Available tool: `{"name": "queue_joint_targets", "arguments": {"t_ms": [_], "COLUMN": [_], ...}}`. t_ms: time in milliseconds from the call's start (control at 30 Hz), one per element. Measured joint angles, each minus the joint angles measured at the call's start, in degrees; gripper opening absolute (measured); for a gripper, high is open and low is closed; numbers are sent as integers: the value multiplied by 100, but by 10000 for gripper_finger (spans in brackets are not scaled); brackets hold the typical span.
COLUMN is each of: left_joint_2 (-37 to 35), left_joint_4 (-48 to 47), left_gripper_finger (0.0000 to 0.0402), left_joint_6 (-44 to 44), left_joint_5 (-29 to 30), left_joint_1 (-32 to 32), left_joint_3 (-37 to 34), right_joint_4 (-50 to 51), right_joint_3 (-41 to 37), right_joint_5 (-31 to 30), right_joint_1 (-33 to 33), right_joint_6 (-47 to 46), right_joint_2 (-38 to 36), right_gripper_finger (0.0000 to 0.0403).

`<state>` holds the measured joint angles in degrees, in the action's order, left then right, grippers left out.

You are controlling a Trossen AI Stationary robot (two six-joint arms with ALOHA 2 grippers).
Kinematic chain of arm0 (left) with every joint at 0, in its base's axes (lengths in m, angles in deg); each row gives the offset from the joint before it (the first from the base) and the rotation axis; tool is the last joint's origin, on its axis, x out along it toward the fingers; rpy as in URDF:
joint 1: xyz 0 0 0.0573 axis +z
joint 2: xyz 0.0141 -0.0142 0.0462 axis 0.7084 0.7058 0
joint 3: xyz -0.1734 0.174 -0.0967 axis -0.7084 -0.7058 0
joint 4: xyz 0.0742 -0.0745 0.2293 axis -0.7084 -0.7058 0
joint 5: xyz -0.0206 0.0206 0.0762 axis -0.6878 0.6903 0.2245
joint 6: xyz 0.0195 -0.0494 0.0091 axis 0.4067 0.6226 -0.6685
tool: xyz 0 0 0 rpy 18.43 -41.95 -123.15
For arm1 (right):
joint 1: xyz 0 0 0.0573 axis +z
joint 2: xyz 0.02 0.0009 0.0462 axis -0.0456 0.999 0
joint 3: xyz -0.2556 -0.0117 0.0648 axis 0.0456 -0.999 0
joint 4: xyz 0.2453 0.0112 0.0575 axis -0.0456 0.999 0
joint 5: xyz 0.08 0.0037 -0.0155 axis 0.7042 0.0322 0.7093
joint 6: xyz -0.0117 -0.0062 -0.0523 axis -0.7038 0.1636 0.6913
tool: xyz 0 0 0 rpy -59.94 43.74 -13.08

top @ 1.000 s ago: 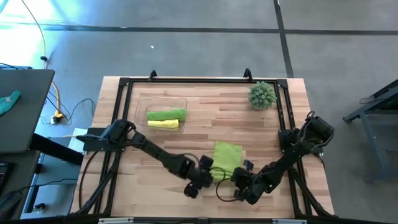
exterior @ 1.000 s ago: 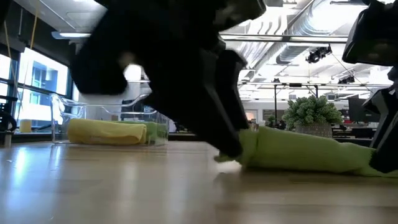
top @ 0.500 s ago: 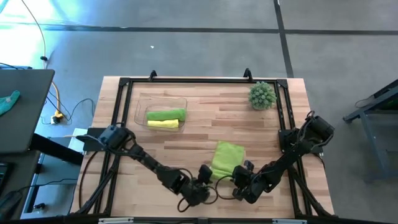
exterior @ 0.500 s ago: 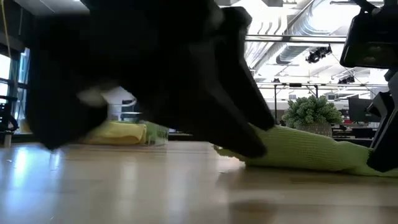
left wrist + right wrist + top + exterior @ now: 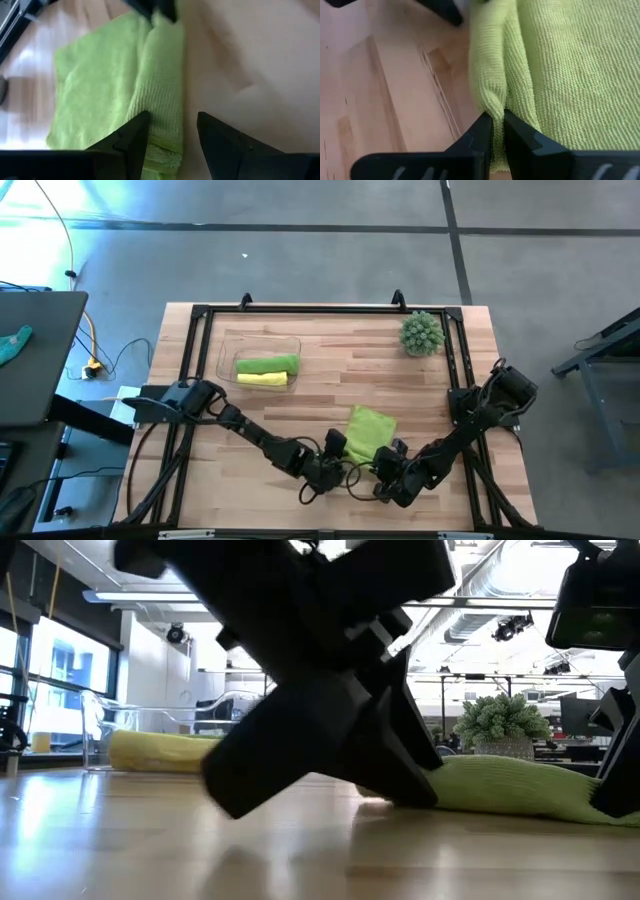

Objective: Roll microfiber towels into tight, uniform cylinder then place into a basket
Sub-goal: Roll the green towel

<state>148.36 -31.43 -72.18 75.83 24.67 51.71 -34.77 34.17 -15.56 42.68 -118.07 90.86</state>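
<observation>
A lime green microfiber towel (image 5: 366, 430) lies on the table's near middle, its near edge turned over into a low roll (image 5: 162, 95). My left gripper (image 5: 172, 132) stands open with a finger on either side of the roll's left end; whether it touches, I cannot tell. My right gripper (image 5: 498, 120) is shut on the roll's right end. At the far left, the clear basket (image 5: 226, 345) holds a green rolled towel (image 5: 267, 365) and a yellow one (image 5: 262, 379). My right gripper pinches the rolled fold at the towel's right end (image 5: 492, 102) between its two fingers. The fingers slant down from the table's near right side. The fold rises a little at the fingers, and the rest of the towel lies on the table.
A spiky green ball plant (image 5: 421, 333) stands at the far right corner. A black frame (image 5: 300, 308) rims the table. Bare wood lies between the basket and the towel.
My left gripper drew back toward the table's near edge, then came forward again to the left end of the towel's roll, rolling its wrist as it went. My right gripper stayed shut on the right end. The towel's near left corner has shifted slightly.
</observation>
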Motion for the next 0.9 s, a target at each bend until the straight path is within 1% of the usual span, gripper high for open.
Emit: {"name": "queue_joint_targets", "arguments": {"t_ms": [67,167,267,333,433,567,633,733,800,900], "left_joint_2": [-2,-3,-11,-26,-44,-64,-66,-61,-55,-44], "left_joint_4": [0,-15,-17,-80,-299,-560,-657,-683,-688,-684], "left_gripper_finger": [161,161,161,155,130,79,54,24,11,6], "left_joint_6": [5,24,285,580,1073,1794,2169,2876,3392,3987], "left_joint_5": [-50,-306,-560,-843,-1393,-2198,-2713,-3542,-3935,-4353], "left_joint_1": [89,215,335,426,575,776,876,999,1060,1158], "left_joint_3": [0,0,0,4,23,44,37,34,28,24], "right_joint_4": [-7,-48,-48,-40,-37,122,183,205,102,-145], "right_joint_3": [-2,-4,-2,2,-1,-31,-26,-22,-19,-9], "right_joint_5": [0,7,10,27,132,318,340,572,692,519], "right_joint_1": [0,0,0,0,-7,0,9,30,77,229], "right_joint_6": [0,1,57,229,619,1127,1270,1616,1938,2404], "right_joint_2": [0,4,4,-22,-206,-597,-784,-909,-967,-969], "right_gripper_finger": [30,30,30,36,61,102,118,130,132,133]}}
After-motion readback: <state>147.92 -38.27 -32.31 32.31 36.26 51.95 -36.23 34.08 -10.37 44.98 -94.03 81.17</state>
